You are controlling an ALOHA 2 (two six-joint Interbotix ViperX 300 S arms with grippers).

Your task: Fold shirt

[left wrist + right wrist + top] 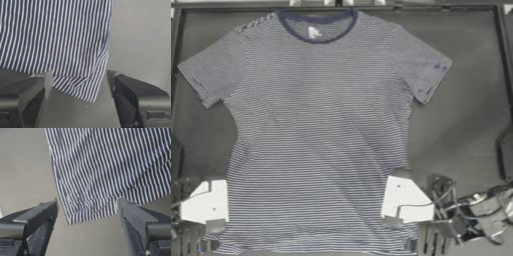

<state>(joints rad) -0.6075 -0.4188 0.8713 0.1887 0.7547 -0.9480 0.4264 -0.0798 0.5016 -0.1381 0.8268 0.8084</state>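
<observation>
The shirt, with fine navy-and-white stripes, lies flat on the dark table. Its navy collar is at the far edge and the sleeves are spread to both sides. My left gripper hovers at the shirt's near left hem corner. In the left wrist view it is open, with the hem corner lying between its jaws. My right gripper is at the near right hem corner. The right wrist view shows it open too, straddling that corner.
A dark raised frame borders the table at the far edge and both sides. The right arm's body and cables crowd the near right corner. Bare table shows beside the shirt on the left.
</observation>
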